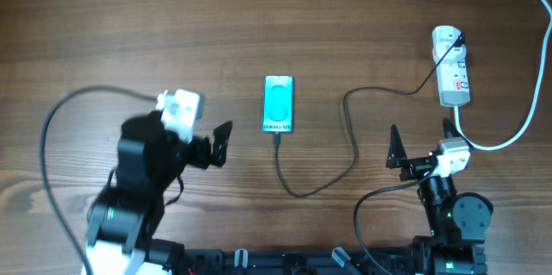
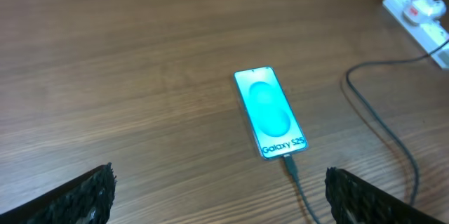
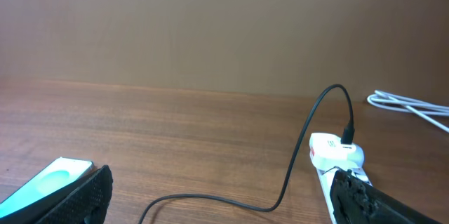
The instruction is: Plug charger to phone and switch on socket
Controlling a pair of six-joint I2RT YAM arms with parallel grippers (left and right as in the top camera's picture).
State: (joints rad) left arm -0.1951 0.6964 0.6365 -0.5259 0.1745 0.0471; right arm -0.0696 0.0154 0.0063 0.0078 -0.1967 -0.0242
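The small dark plug tip [image 2: 288,162] of the long thin black charger cable [image 1: 349,133] touches the bottom end of the little phone with the bright blue-green screen [image 1: 279,103]. It looks pushed in, but we cannot be sure. So we think the step in hand is drawing our left arm back, and next comes the switch on the small white power strip [image 1: 451,68] with red and black marks. The strip lies well to the right of the phone, a bit farther back on the brown wooden tabletop [image 1: 129,25].

To work the switch well, we should use our right arm, since it is on that side of the phone. One finger should come down from above and press softly, so only the switch gets pushed. We should keep off the cable and the thick white lead [image 1: 517,133], so the phone does not get tugged. We cannot tell which way the switch is set now.

Our left tool [image 1: 222,144] hangs just left of the phone, fingers spread wide, holding nothing. Our right tool [image 1: 421,137] hangs well to the right of the phone, nearer to us, also spread wide and empty.
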